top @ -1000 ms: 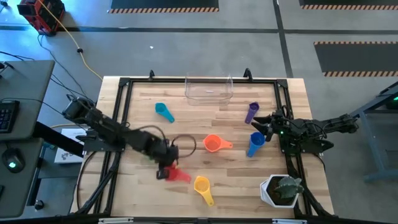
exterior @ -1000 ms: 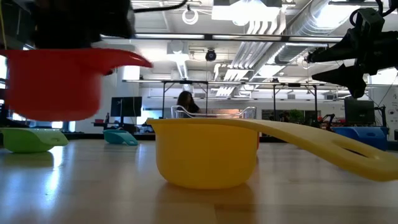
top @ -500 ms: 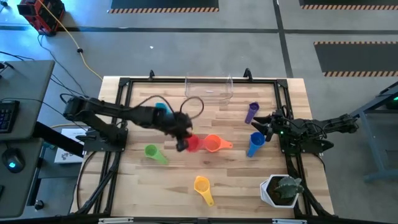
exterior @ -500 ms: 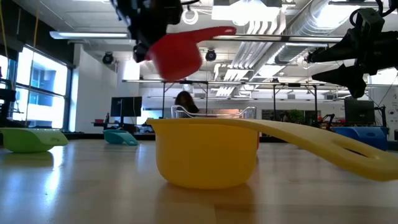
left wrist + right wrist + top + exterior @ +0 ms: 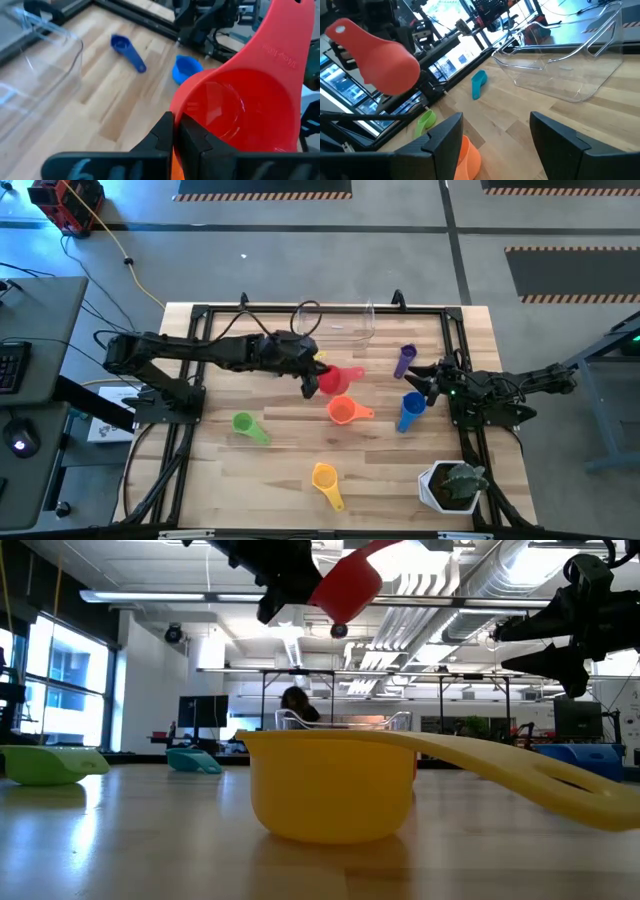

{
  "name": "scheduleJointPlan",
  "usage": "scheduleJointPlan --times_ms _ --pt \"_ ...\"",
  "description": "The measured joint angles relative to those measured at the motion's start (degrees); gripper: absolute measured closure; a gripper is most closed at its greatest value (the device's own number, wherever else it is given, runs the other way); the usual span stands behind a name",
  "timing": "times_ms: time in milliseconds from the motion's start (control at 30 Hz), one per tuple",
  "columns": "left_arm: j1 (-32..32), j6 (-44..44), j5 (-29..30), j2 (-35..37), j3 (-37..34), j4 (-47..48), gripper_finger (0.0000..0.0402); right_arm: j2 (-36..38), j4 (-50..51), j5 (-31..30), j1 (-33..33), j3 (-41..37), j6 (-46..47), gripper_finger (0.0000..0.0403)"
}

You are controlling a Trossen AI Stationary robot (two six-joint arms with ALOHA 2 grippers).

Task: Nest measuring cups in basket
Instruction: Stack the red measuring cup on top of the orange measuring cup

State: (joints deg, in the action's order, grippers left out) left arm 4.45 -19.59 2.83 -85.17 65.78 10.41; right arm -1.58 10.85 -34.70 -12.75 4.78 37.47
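From above, the left gripper (image 5: 313, 379) is clenched on the rim of the red cup (image 5: 332, 379), held above the table between the clear basket (image 5: 336, 323) and the orange cup (image 5: 343, 411). The right gripper (image 5: 425, 383) waits with its fingers apart at the table's right side, near the blue cup (image 5: 411, 409) and the purple cup (image 5: 404, 360); the green cup (image 5: 246, 425) and the yellow cup (image 5: 326, 479) lie nearer the front. From table height, the red cup hangs high above the yellow cup, with the teal cup (image 5: 195, 760) farther back. The left wrist view shows the fingers pinching the red cup's wall. The right wrist view shows parted fingers, the basket ahead.
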Motion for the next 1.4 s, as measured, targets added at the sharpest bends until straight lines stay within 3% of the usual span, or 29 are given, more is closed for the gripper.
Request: scheduleJointPlan --times_ms 267,767,1400 --pt "0.83 3.75 -0.89 -0.97 0.0 -1.22 0.0397 0.0 0.0 -0.02 0.0 0.0 1.08 0.0181" --pt "0.63 3.77 -5.24 -9.33 0.0 -6.53 0.0397 0.0 0.0 -0.17 0.0 -0.01 1.11 0.0181" --pt "-1.45 0.78 -4.88 -18.29 0.0 -8.84 0.0397 0.0 0.0 -0.02 0.0 0.0 1.09 0.0181"
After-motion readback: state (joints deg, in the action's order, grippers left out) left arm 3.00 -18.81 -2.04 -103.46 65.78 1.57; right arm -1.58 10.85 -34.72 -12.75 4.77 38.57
